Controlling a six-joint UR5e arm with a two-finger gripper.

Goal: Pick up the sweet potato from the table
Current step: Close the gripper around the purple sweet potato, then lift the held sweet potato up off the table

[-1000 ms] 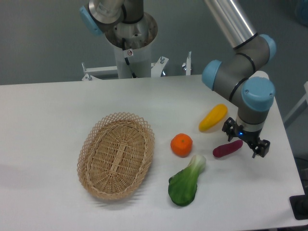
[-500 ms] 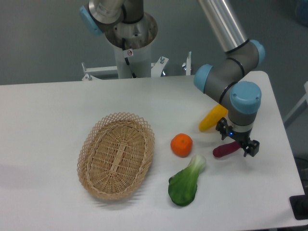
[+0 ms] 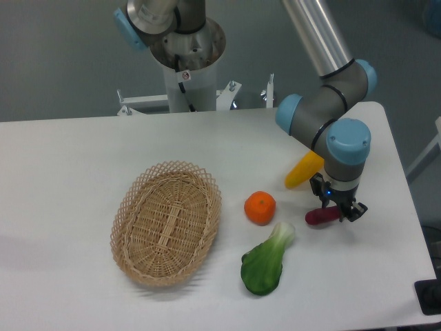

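Sweet potato [image 3: 321,217] lies flat on the white tabletop [image 3: 69,158], just right of the orange fruit [image 3: 260,207], w/ a small gap between them. It sits just below the yellow veg [image 3: 304,170], near but apart.

Handling, judged from look only: small, slim, prob. light. Looks firm and stiff, so shouldn't deform under a pinch. Skin smooth, section rounded, so it may roll or squirt out if pads land off-centre or only on a tapered end. Not fragile as far as can be judged.

Where to take hold: across the short axis, at mid-length or a bit right of it, where the body is thickest. Avoid the rounded tips.

Long axis: roughly left-right in the camera view, tilted a little, right end slightly further from camera than the left. Left end points toward the orange fruit. Right end is hidden under the pincer [image 3: 336,210], so full length not visible.

Pincer: over the right part of the sweet potato, low, close to the tabletop. Fingers appear to straddle the body w/ a modest gap. Contact can't be confirmed, too small and partly hidden. Cannot tell if closed on it or not.

Green leafy veg [image 3: 265,262] lies below-left of the sweet potato, well clear. Wicker basket [image 3: 167,222] sits far left of it, past the orange fruit.
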